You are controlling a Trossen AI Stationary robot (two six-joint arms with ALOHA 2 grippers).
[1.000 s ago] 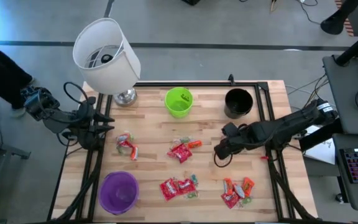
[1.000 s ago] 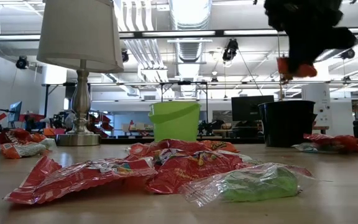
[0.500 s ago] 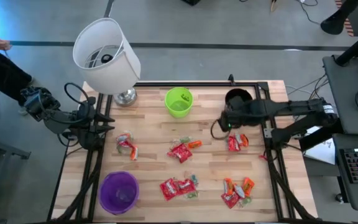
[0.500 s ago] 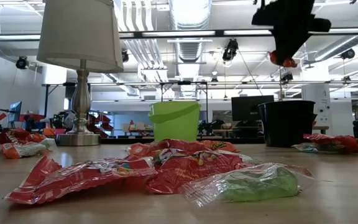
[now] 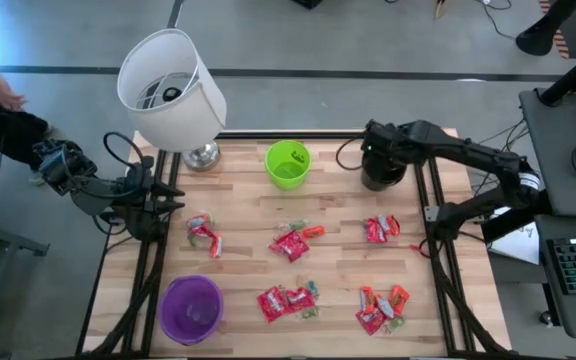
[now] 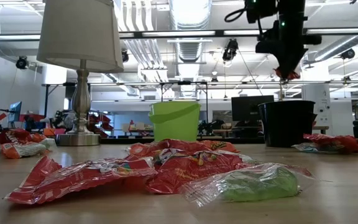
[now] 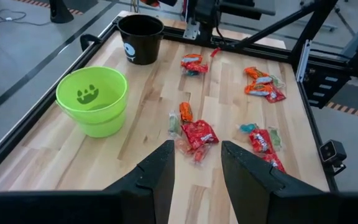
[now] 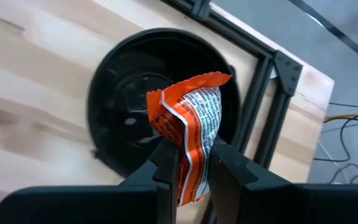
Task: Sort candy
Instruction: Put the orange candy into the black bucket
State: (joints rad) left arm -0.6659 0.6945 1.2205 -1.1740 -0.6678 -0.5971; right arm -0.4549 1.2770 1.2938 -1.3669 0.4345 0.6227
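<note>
Wooden slatted table (image 5: pixel 248 210) | right gripper (image 8: pixel 190 163) upper right in high view, over round black plastic cup (image 5: pixel 384 166) | fingers pinch orange-red wrapped candy (image 8: pixel 191 121), upright between them | left gripper (image 7: pixel 196 163) parted, empty

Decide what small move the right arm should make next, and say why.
Probably open the jaws to drop the orange candy. The right gripper holds it pinched above the black cup, whose open mouth lies below it in the right wrist view.
</note>
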